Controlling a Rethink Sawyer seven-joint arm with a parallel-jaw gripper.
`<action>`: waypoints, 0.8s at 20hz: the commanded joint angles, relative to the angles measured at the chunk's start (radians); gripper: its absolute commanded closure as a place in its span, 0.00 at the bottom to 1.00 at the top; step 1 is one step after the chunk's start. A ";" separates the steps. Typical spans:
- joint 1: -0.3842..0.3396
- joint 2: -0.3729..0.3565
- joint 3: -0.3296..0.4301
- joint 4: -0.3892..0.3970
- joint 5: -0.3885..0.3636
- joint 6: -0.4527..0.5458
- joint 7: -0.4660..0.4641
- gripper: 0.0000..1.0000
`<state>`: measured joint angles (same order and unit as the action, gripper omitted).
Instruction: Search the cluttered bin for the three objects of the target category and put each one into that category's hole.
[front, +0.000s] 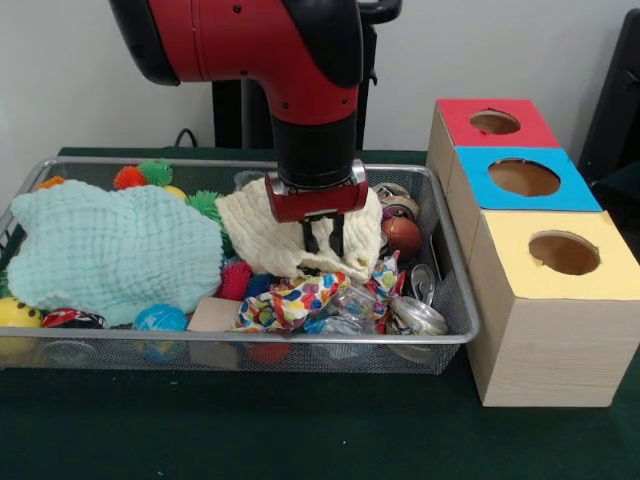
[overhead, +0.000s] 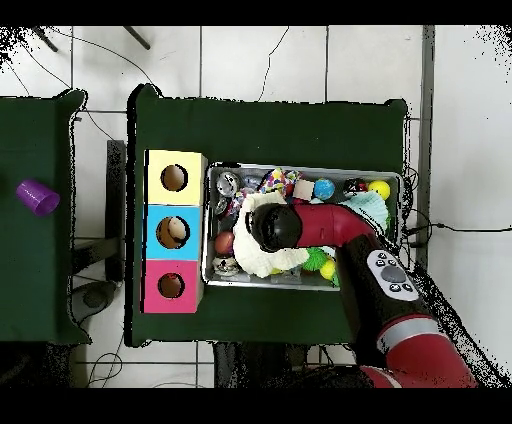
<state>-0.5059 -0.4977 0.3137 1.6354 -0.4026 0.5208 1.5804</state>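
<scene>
Bin (front: 455, 330) at centre frame is mid-search: the tool (front: 324, 238) is open at the cream cloth (front: 260, 225) lying on the clutter, so next it should lift that aside to expose targets.

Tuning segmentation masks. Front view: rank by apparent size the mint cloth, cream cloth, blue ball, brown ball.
1. mint cloth
2. cream cloth
3-4. blue ball and brown ball: look alike; the blue ball is nearer the camera, so unranked.
</scene>
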 joint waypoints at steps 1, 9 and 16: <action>-0.046 0.071 0.116 -0.004 -0.070 -0.087 -0.085 1.00; -0.024 -0.059 0.120 0.099 -0.024 -0.019 -0.020 1.00; -0.004 -0.409 0.128 0.292 0.122 0.154 0.032 1.00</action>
<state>-0.5241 -0.6593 0.3564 1.7617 -0.3733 0.5216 1.5804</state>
